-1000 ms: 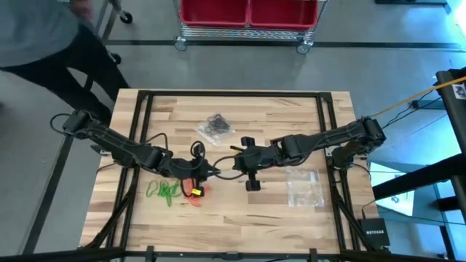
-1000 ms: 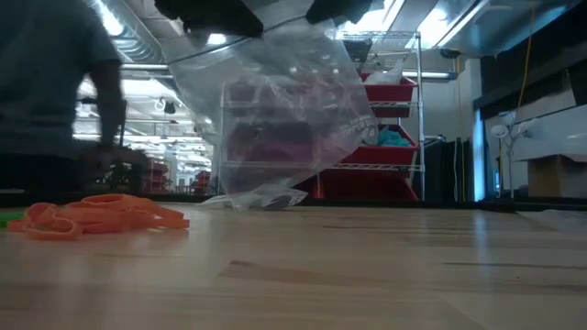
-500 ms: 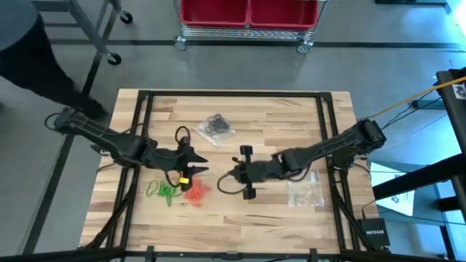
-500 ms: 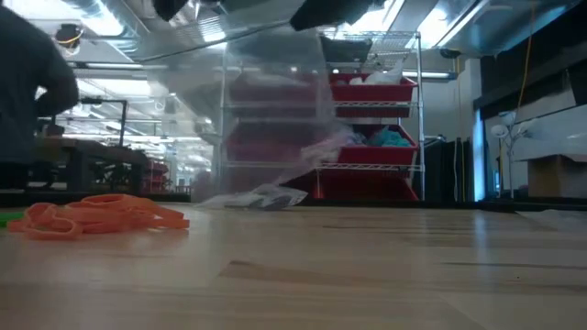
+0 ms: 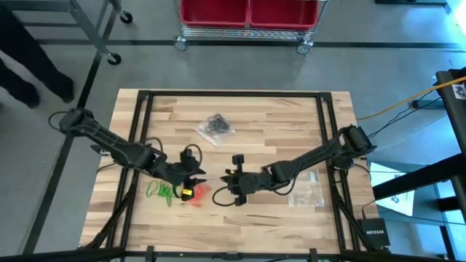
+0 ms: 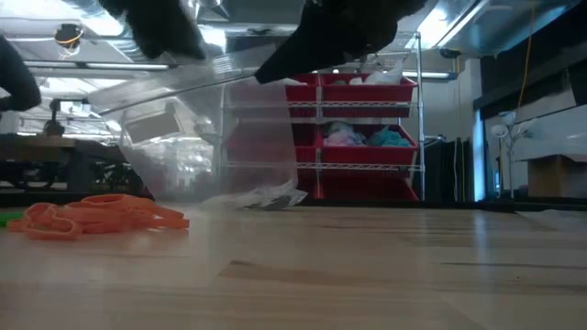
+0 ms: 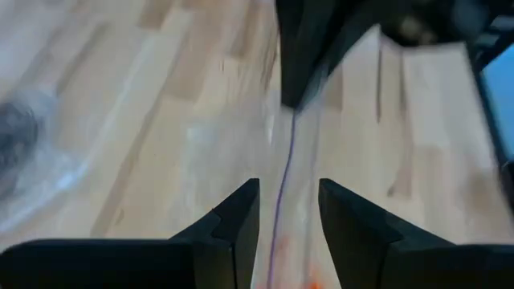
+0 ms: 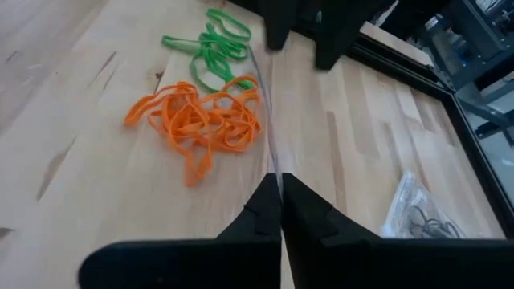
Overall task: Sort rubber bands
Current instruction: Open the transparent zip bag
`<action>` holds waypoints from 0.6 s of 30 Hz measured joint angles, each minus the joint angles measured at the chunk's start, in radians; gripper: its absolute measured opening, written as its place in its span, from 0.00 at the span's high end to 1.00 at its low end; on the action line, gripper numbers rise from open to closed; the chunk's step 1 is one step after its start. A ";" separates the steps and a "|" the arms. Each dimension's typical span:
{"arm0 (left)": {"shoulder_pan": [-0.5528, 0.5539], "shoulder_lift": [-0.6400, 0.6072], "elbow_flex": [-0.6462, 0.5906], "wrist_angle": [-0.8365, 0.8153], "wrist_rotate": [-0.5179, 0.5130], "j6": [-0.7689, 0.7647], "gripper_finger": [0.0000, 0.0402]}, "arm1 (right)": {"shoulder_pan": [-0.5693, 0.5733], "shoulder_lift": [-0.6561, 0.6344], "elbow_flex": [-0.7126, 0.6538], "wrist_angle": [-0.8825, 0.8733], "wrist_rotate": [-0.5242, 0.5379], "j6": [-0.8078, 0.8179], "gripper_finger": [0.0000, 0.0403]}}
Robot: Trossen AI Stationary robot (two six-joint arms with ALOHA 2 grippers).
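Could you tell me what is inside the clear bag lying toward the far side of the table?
Black rubber bands, a tangled bunch, show through the clear bag in the high view. How many there are, or whether anything lies beneath them, cannot be made out.

"NETGEAR" on the small black box (image 5: 373, 233) beside the table.

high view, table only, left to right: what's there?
Green rubber bands → left claw above the orange-red rubber bands → right claw → clear bag by the right edge.
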 joint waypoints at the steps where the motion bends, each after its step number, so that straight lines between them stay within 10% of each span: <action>1: -0.005 0.008 -0.001 -0.003 0.001 -0.002 0.70 | 0.000 0.000 0.000 0.000 0.001 0.000 1.00; 18: -0.016 0.052 0.012 0.084 -0.002 0.011 0.70 | 0.000 0.000 0.000 0.024 0.000 0.000 1.00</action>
